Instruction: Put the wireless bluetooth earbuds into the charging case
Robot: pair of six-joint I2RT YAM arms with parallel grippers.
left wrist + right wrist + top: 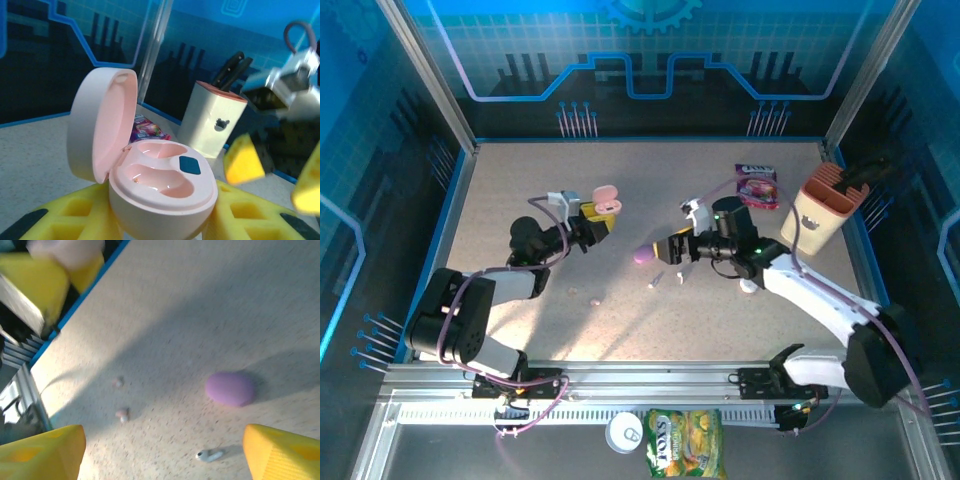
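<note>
Left of the lilac pebble-shaped plastic case [230, 388], our left gripper [595, 220] grasps the open pink plastic charging case [165, 195]. 2 tiny pink earbuds [122, 414] lie loose nearer it. Just right, our right gripper [670, 250] hangs released: we centre 1 earbud between the jaws before closing.

The pink case [160, 195] runs off the lower edge. The right gripper [275, 175] is a blur, cut off at the right. Two earbuds [121, 414] are smeared specks.
</note>
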